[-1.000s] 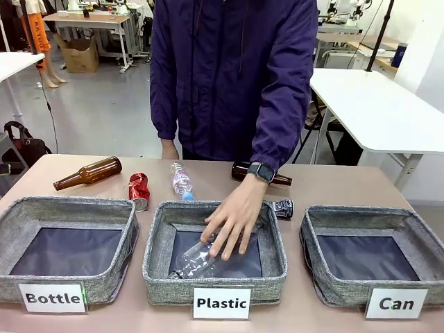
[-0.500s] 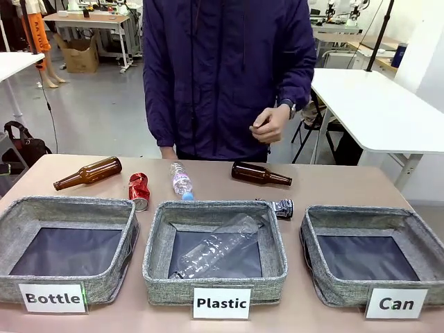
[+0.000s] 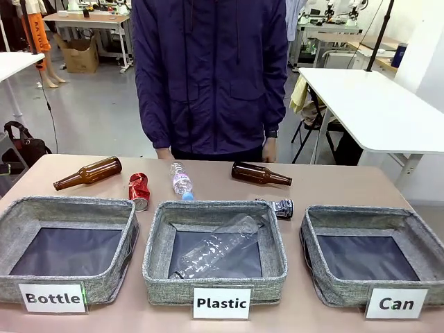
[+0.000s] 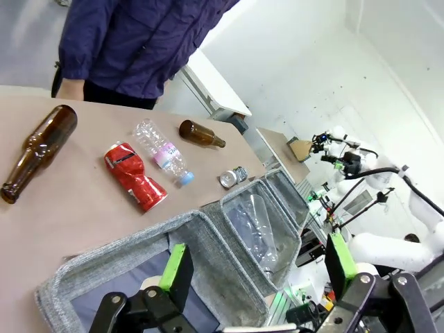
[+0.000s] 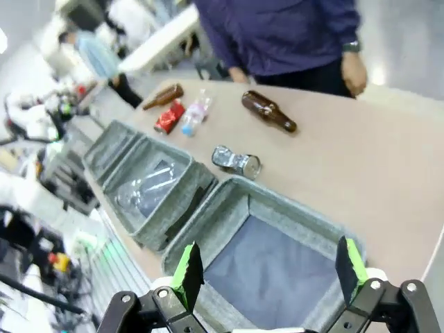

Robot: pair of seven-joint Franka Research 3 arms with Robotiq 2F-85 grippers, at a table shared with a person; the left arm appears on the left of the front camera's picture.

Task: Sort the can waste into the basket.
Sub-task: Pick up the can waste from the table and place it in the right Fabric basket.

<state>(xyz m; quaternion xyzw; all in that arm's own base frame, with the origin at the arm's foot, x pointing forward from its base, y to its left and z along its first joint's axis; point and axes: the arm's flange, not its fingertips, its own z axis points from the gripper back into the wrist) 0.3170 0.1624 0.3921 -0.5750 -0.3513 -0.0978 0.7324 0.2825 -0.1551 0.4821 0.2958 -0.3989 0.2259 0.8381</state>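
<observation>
**Both cans outside the basket**

Your left hand (image 4: 257, 269) and right hand (image 5: 269, 270) are open and empty. The grey woven "Can" basket (image 3: 340, 290) sits at the right end of the worktop (image 3: 333, 184). The crushed silver can (image 3: 282, 207) lies near its far-left corner, and the crushed red can (image 3: 139, 190) is well left.

Crushed red can (image 3: 139, 191), silver can (image 3: 282, 207), both outside basket (image 3: 334, 290)
</observation>
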